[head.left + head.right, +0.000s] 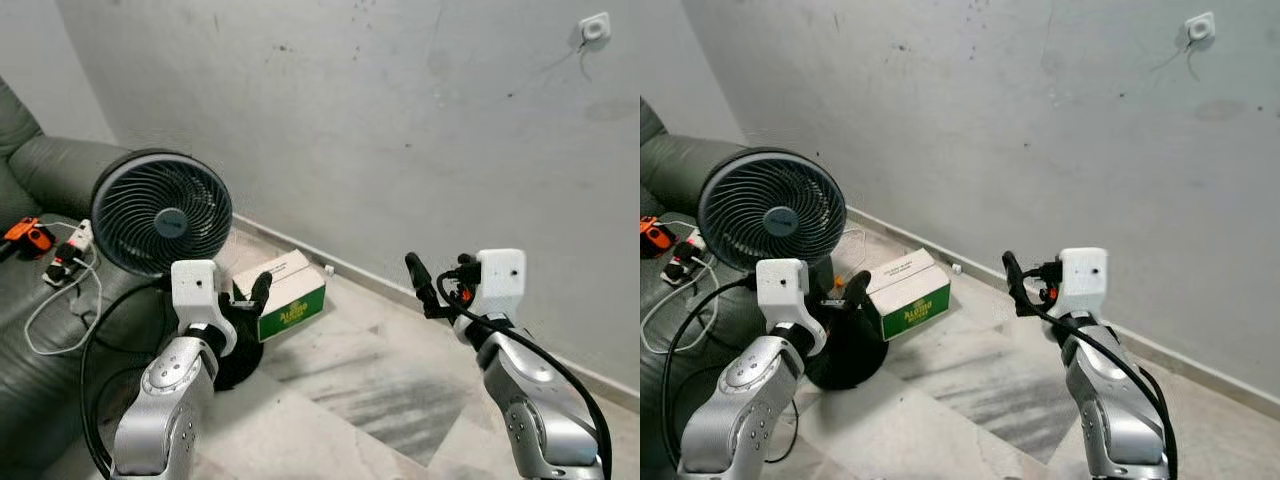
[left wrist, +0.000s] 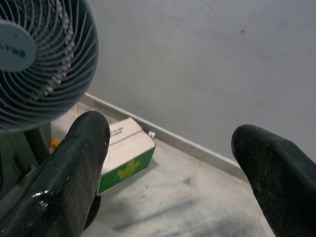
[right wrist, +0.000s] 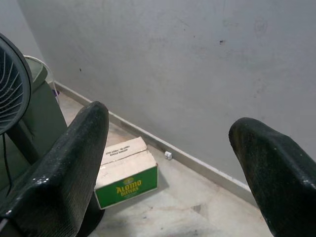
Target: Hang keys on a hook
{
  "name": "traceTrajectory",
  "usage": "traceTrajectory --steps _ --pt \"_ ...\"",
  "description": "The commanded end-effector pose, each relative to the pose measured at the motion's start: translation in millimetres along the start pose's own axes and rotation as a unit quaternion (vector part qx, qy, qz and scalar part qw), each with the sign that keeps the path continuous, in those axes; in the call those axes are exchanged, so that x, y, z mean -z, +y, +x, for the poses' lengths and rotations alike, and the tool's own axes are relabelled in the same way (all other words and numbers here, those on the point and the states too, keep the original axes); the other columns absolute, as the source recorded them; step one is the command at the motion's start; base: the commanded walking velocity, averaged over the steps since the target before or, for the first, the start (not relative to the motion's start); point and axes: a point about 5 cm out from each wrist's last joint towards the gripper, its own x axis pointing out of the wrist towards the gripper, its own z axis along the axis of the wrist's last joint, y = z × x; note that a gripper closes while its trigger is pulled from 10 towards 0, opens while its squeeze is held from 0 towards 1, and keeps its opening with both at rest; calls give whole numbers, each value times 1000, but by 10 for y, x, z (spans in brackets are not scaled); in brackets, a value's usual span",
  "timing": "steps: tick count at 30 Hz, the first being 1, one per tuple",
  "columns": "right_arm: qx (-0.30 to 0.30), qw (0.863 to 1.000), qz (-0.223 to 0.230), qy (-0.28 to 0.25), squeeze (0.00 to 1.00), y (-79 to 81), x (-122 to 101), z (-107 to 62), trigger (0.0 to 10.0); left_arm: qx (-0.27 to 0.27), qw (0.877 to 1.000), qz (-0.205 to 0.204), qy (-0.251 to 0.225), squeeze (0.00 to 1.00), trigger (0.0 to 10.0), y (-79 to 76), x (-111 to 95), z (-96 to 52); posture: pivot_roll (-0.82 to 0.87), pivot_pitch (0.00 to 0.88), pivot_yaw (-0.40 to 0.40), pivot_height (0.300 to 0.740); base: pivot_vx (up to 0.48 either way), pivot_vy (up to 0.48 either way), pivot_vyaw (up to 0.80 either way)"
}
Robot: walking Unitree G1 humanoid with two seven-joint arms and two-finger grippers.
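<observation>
Both jaws stand released and empty: left gripper (image 1: pixel 255 298), right gripper (image 1: pixel 432 283). Beyond them lie a green-and-white cardboard box (image 1: pixel 286 293), a round black fan (image 1: pixel 160 212) and a bare grey wall (image 1: pixel 380 120). I can make out neither keys nor hook, so the search may wander and stall.

The nearest thing to a hook you have is a small white square fitting (image 1: pixel 594 28), set flat on the grey wall high up on your right. A thin dark line trails down from it towards the left. It is too small to tell whether it carries a hook. It sits well above and beyond your right gripper (image 1: pixel 438 272), far from touching it.
</observation>
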Motion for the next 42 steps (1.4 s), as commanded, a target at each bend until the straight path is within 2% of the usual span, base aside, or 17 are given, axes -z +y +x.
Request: traceTrajectory --steps 1,9,19,22,35,42 --pt "10 1000 0 7 0 -62 28 -9 10000 1 1000 3 5 0 10000 -22 12 14 -42 92 34 740 0 0 0" --pt "11 1000 -8 2 0 -62 -7 19 10000 3 1000 10 3 0 10000 -7 -33 36 -29 96 50 740 0 399 0" --pt "0 1000 -29 10 0 10 -63 94 10000 -10 1000 18 4 0 10000 96 -75 41 -29 95 28 740 0 0 0" --pt "2 1000 -26 11 0 3 -54 106 10000 -8 1000 19 5 0 10000 81 -67 50 -29 95 28 740 0 0 0" --pt "22 1000 -8 3 0 5 -32 102 10000 4 1000 21 14 0 10000 51 -87 90 -15 107 81 740 0 473 0" --pt "18 1000 -11 2 0 17 -36 92 10000 10 1000 19 7 0 10000 29 -102 90 -16 104 81 740 0 0 0"
